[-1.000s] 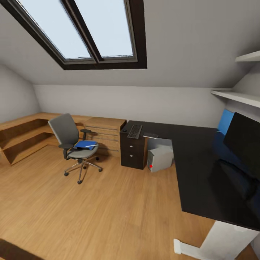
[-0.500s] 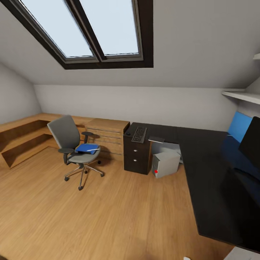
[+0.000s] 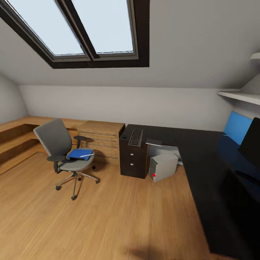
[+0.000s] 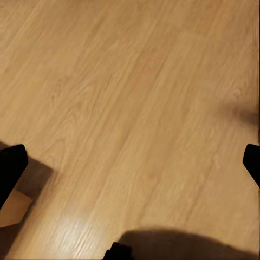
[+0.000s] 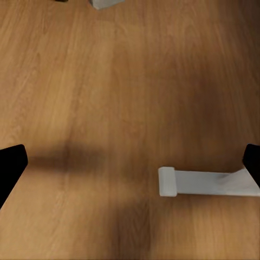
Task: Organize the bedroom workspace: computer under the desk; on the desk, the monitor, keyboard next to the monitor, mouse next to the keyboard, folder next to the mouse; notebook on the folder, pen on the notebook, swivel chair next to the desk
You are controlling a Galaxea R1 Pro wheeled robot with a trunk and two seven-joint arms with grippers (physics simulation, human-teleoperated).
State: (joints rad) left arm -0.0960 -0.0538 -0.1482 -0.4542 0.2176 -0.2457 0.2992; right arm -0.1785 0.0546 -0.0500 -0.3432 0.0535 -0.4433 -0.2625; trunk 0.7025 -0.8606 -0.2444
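Now the camera has swung right; swivel chair point(image 3: 66, 153) unmoved; both grippers point(image 4: 130, 162) point(image 5: 130, 162) spread, released.

Colour reference: bedroom workspace

Desk point(image 3: 202, 151): glossy black top, dark drawers with silver knobs. Swivel chair point(image 3: 66, 151): grey seat and back, black armrests, chrome base. Folder point(image 3: 77, 154): bright blue; pen point(image 3: 86, 155): white. Keyboard point(image 3: 135, 137): dark grey. Computer point(image 3: 163, 166): light grey, red dot. Monitor point(image 3: 250, 142): black. Floor point(image 3: 101, 220): warm wood grain. Walls: pale grey.
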